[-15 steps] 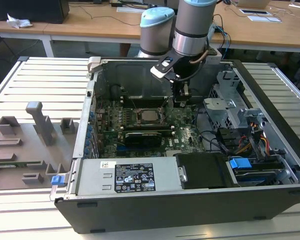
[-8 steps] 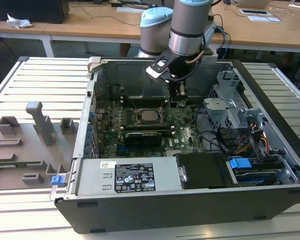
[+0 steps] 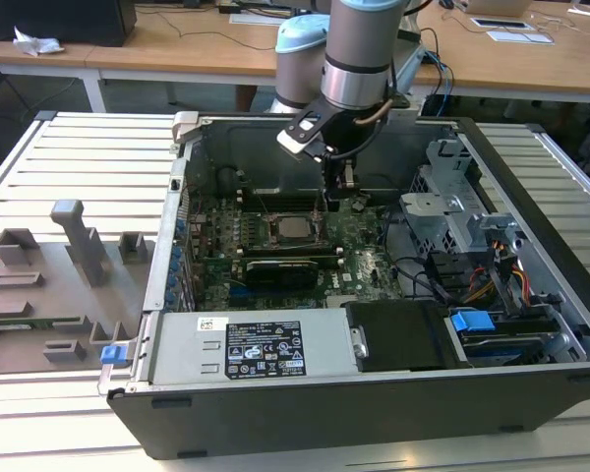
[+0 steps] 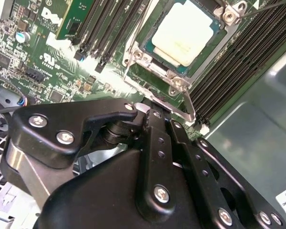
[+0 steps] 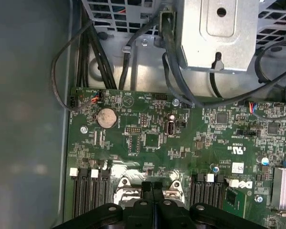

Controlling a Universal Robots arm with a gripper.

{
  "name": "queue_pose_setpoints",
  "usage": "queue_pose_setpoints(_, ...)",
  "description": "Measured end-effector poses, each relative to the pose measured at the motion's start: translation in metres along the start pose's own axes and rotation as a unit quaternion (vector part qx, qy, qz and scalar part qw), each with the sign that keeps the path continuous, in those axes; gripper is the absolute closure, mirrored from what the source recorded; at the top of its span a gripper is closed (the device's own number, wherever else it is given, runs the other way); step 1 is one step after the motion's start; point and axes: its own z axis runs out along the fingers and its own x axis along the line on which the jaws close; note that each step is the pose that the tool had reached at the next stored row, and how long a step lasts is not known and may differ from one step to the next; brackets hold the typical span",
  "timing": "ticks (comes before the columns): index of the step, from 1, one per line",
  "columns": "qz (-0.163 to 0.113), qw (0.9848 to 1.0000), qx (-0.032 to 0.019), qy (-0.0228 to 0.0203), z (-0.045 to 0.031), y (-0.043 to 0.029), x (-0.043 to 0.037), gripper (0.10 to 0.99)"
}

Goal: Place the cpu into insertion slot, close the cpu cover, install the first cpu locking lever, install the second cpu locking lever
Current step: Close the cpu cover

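The cpu [image 3: 295, 228] lies flat in the board's socket, its silvery top [image 4: 183, 33] lying bare beside the cpu cover [image 4: 133, 47], which still stands raised. The insertion slot is hidden beneath the chip. My gripper [image 3: 341, 195] hangs just beside the socket, toward the exterior view's right. Its fingers [image 5: 148, 191] are pressed together in the first wrist view. In the second wrist view the gripper [image 4: 150, 112] sits right at the socket's edge, next to a thin wire locking lever [image 4: 187, 105]. I cannot tell whether the fingers touch the lever.
A long black card [image 3: 280, 270] lies in front of the socket, and memory slots [image 4: 238, 62] flank it. A power supply [image 3: 256, 349] fills the case front, a metal drive cage [image 3: 452, 211] with cables stands at the exterior view's right. A grey fixture [image 3: 69, 265] sits outside the case.
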Motion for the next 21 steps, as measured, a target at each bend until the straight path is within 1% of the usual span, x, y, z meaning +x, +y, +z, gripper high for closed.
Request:
queue_pose_setpoints(5, 0.0, 1.0, 0.0, 0.0, 0.0, -0.009, 0.0007, 0.98)
queue_pose_setpoints(12, 0.0, 1.0, 0.0, 0.0, 0.0001, -0.0169, 0.0012, 0.98)
queue_pose_setpoints(17, 0.0, 1.0, -0.0002, 0.0, 0.0004, -0.0329, 0.0024, 0.98)
queue_pose_setpoints(19, 0.0, 1.0, -0.0002, 0.0, 0.0004, -0.037, 0.0027, 0.98)
queue_pose_setpoints(21, 0.0, 1.0, -0.0001, 0.0, 0.0004, -0.0393, 0.0029, 0.98)
